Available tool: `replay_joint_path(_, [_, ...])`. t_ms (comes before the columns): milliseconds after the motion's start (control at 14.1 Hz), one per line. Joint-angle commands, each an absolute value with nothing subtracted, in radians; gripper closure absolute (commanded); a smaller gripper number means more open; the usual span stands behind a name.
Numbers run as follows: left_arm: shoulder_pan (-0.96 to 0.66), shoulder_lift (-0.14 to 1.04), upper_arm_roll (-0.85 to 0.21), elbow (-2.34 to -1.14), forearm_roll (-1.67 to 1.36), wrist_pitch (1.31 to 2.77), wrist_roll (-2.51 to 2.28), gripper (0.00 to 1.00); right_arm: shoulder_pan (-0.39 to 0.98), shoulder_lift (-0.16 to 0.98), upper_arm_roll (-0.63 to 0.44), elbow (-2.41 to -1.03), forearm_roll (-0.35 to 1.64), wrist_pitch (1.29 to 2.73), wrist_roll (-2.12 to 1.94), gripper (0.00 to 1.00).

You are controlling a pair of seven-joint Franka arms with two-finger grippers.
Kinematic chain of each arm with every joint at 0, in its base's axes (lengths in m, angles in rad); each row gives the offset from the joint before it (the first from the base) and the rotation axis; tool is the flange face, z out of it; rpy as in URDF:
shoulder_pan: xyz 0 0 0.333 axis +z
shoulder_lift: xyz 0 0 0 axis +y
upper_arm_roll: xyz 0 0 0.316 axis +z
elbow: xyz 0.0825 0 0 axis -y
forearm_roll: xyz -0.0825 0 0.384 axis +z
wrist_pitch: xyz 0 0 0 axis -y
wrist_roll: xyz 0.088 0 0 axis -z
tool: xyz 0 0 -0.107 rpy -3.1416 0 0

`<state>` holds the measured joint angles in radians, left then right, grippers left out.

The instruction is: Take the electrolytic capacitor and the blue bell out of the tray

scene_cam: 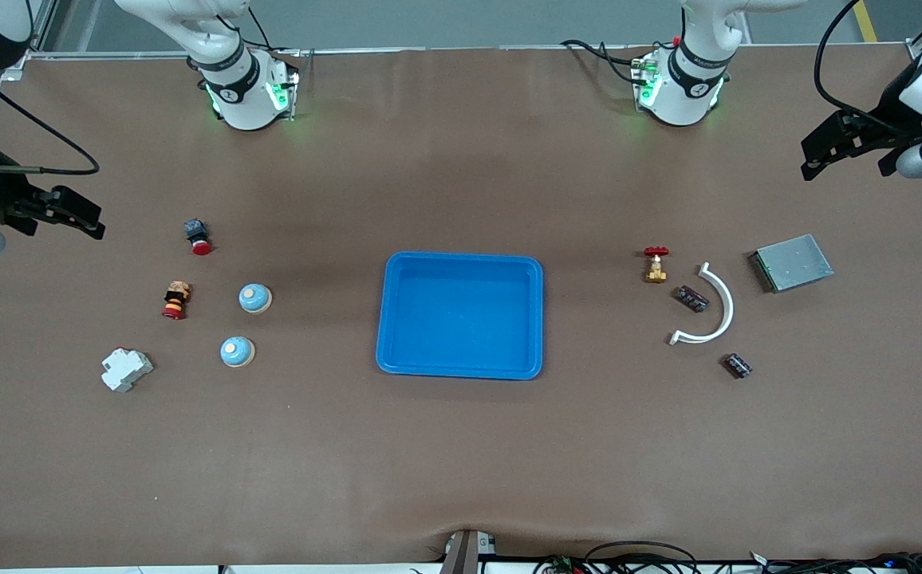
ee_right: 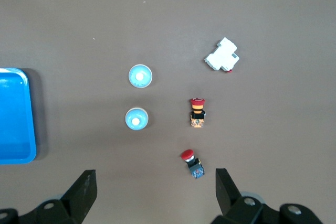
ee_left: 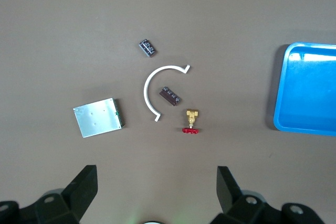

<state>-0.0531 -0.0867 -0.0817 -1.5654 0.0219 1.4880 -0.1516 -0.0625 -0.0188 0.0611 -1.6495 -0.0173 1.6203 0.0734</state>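
Note:
Two round blue bells [scene_cam: 254, 298] [scene_cam: 237, 351] sit toward the right arm's end of the table, and the right wrist view shows both bells [ee_right: 140, 75] [ee_right: 136, 118]. Two small dark capacitors [scene_cam: 691, 298] [scene_cam: 737, 365] lie toward the left arm's end; they show in the left wrist view too, capacitors [ee_left: 170, 96] [ee_left: 147, 48]. A blue tray [scene_cam: 461, 257] stands empty in the middle. My left gripper [scene_cam: 844, 159] [ee_left: 156, 182] hangs open, high over the left arm's end. My right gripper [scene_cam: 62, 227] [ee_right: 156, 182] hangs open over the right arm's end. Neither holds anything.
Near the bells are two red push buttons [scene_cam: 198, 237] [scene_cam: 176, 300] and a white breaker [scene_cam: 126, 370]. By the capacitors stand a brass valve with a red handle [scene_cam: 656, 265], a white curved strip [scene_cam: 712, 307] and a grey metal box [scene_cam: 793, 262].

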Motion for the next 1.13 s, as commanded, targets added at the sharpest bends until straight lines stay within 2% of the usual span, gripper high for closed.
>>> replay_joint_path(0, [-0.055, -0.103, -0.084, -1.569, 0.04, 1.48, -0.138, 0.0, -0.077, -0.029, 0.057, -1.637, 0.006, 1.597, 0.057, 0.0])
replay_joint_path(849, [-0.057, -0.095, -0.086, -1.54, 0.04, 1.48, -0.147, 0.0, -0.087, -0.035, 0.057, -1.64, 0.061, 1.566, 0.058, 0.0])
replay_joint_path(1061, [-0.057, -0.098, -0.086, -1.542, 0.04, 1.48, -0.147, 0.0, -0.078, -0.025, 0.058, -1.579, 0.061, 1.546, 0.072, 0.0])
